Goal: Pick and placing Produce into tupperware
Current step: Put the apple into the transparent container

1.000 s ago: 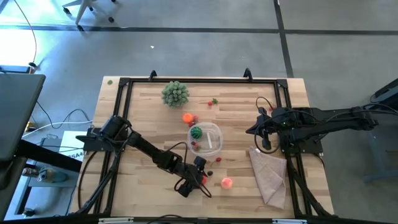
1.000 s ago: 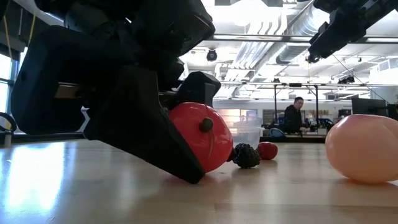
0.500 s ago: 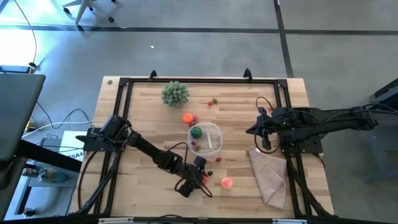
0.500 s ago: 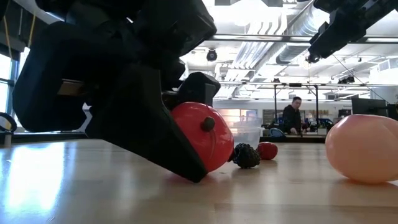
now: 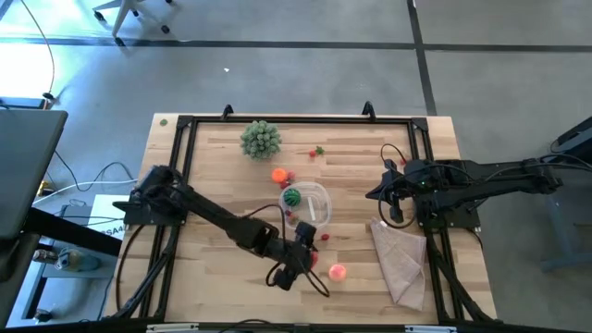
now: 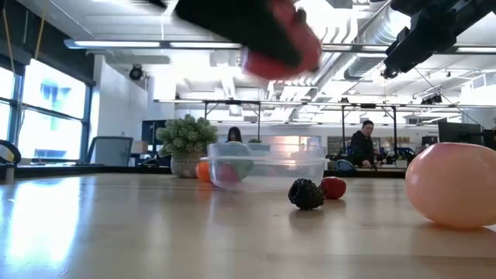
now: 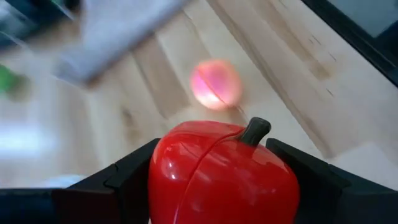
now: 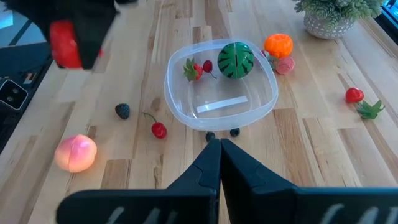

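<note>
My left gripper (image 5: 308, 259) hangs above the table's near middle, shut on a red toy pepper (image 7: 221, 177) with a dark stem. The clear tupperware (image 5: 308, 205) stands at the table's middle and holds a green striped ball (image 8: 236, 59) and a strawberry (image 8: 193, 68). A pink peach (image 5: 338, 272), a cherry (image 8: 158, 129) and a blackberry (image 8: 122, 111) lie on the wood near it. An orange (image 5: 278, 175) and a tomato (image 5: 319, 150) lie farther back. My right gripper (image 8: 219, 144) waits shut, raised at the table's right side. My left gripper pinches the pepper's two opposite sides (image 7: 158, 180) between its two fingers (image 7: 121, 183). The fingers slant downward, coming from the table's left. The pepper is lifted clear of the table, and its stem (image 7: 255, 129) points away from the gripper.
A potted grey-green plant (image 5: 261, 139) stands at the far left of the table. A tan cloth (image 5: 400, 261) lies at the near right. A black frame (image 5: 185, 125) runs round the table's edge. A person (image 6: 364, 147) sits far off in the room.
My left gripper has gone up, and slightly toward the tupperware, still shut on the red pepper. The pepper rested on the wood a second ago and now hangs well clear of it.
</note>
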Tool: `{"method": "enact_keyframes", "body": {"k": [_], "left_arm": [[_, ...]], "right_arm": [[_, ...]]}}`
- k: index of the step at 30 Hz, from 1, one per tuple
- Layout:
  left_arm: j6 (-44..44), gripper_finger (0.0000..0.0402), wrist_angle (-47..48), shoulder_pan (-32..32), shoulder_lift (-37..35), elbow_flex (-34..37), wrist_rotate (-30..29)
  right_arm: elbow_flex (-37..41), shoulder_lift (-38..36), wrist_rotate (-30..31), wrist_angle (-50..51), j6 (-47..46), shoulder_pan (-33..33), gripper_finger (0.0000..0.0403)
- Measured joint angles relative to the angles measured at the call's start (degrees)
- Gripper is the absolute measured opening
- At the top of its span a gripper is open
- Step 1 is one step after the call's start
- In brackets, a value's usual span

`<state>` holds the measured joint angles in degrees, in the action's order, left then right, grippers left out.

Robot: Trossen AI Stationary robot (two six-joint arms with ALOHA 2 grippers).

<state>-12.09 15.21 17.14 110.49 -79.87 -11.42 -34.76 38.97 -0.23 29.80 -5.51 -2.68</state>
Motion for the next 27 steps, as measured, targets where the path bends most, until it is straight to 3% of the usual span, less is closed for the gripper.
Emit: {"method": "enact_keyframes", "body": {"k": [6,10,16,23,27], "left_arm": [[-2.67,0.0254,6.85,-5.93,-2.77,-5.27,1.66],[-2.63,0.0249,7.66,-11.96,-2.99,-5.58,7.45],[-0.24,0.0278,7.33,-19.76,-1.52,-5.6,17.12],[0.83,0.0249,10.0,-24.97,2.33,-5.49,22.6],[1.84,0.0254,9.82,-26.24,4.0,-5.47,24.37]], "right_arm": [[0.0,-0.01,0.0,-0.07,-0.01,0.0,0.0],[0.0,-0.01,0.0,-0.09,-0.01,0.0,0.0],[0.0,-0.01,0.0,-0.04,-0.01,0.0,0.0],[0.0,-0.01,0.0,-0.1,-0.01,0.0,0.0],[0.0,-0.01,0.0,-0.05,-0.01,0.0,0.0]]}}
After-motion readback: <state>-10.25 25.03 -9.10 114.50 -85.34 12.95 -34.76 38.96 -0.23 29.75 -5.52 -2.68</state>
